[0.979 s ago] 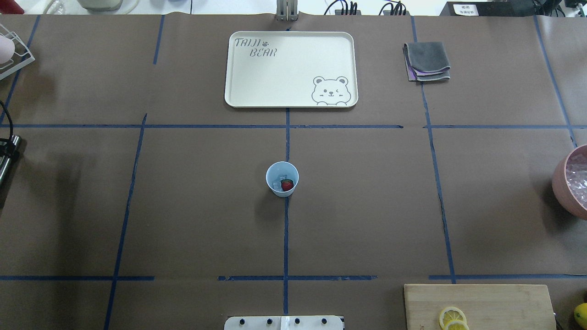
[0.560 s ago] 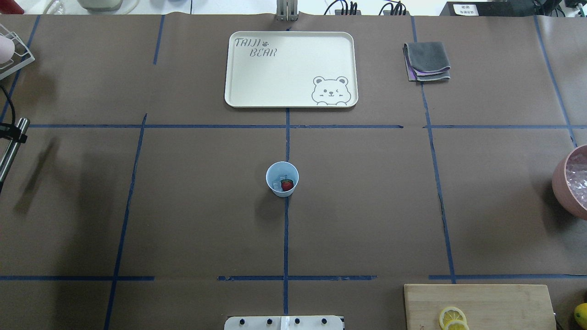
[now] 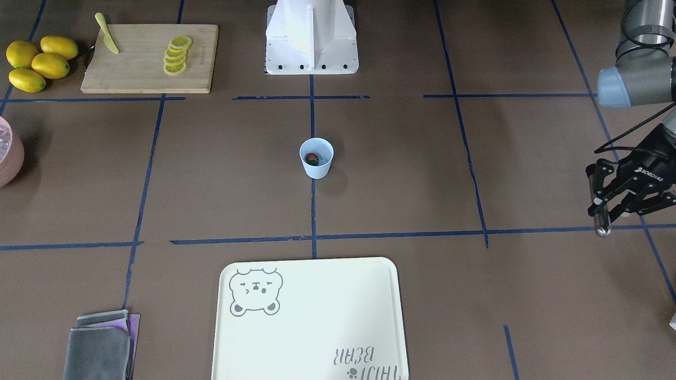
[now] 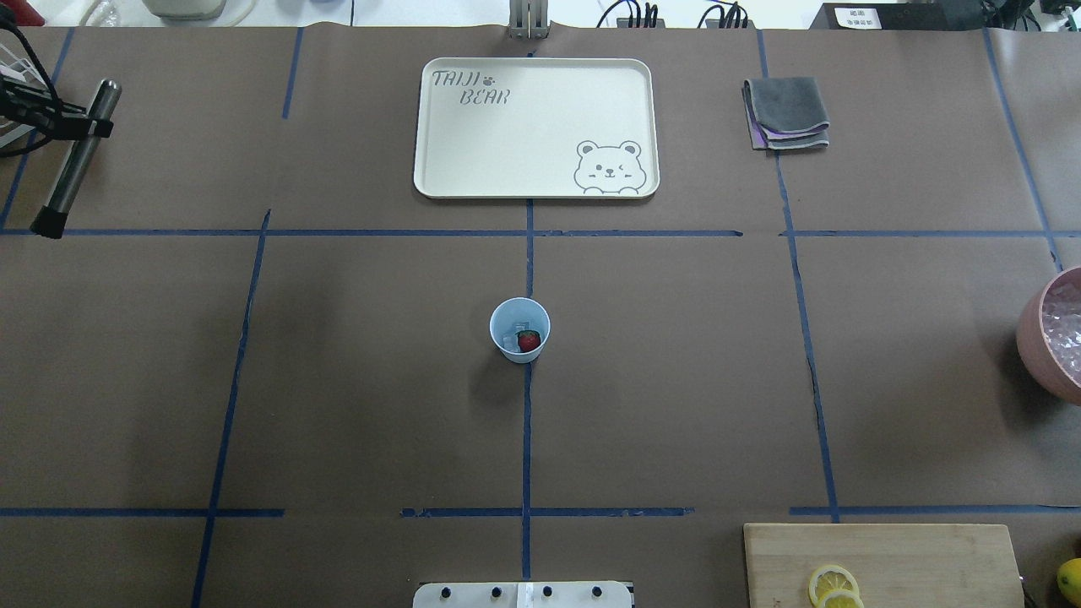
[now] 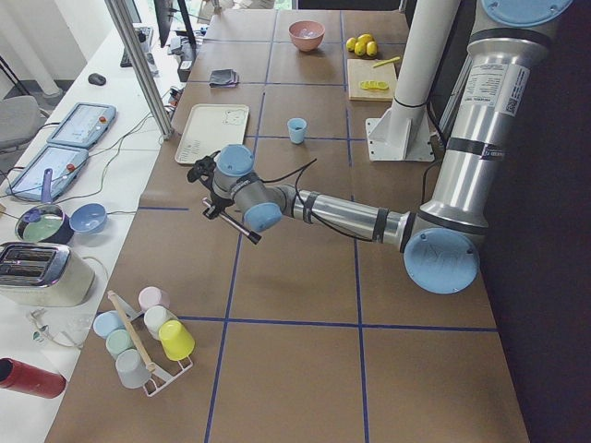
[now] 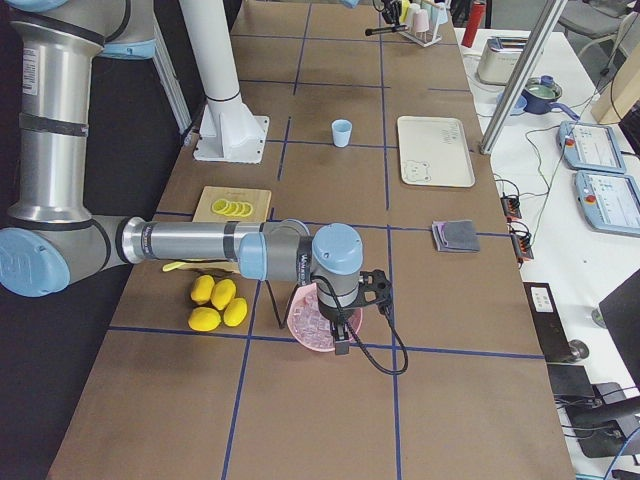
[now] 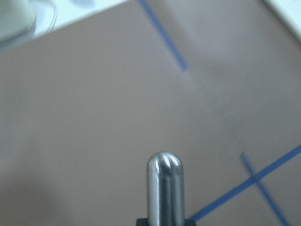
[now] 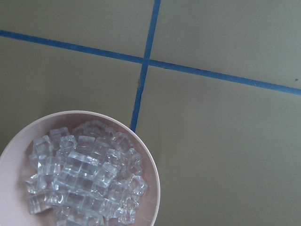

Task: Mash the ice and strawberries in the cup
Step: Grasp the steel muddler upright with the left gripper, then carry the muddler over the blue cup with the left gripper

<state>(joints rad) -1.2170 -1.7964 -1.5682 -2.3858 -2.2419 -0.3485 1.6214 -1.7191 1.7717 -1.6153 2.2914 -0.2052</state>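
Observation:
The light-blue cup (image 4: 519,314) stands upright at the table's middle, also in the front view (image 3: 316,168). Inside it lie the red strawberry (image 4: 529,340) (image 3: 312,158) and a few clear ice chunks (image 4: 511,341). My left gripper (image 4: 83,127) (image 3: 602,210) is shut on a metal rod (image 4: 76,160) (image 7: 164,188), held in the air at the far left, well away from the cup. The rod is tilted. My right gripper (image 6: 345,335) hovers over the pink bowl at the far right; it is open.
A cream bear tray (image 4: 473,143) and a folded grey cloth (image 4: 785,110) lie at the back. The pink bowl (image 4: 1032,338) (image 8: 153,181) is full of ice cubes. A cutting board (image 4: 912,557) carries lemon slices, with whole lemons (image 3: 37,63) beside it. A cup rack (image 5: 138,341) stands at the left end.
My left gripper has carried the rod away from the robot's side and farther into the overhead view. The cup and its contents have not moved.

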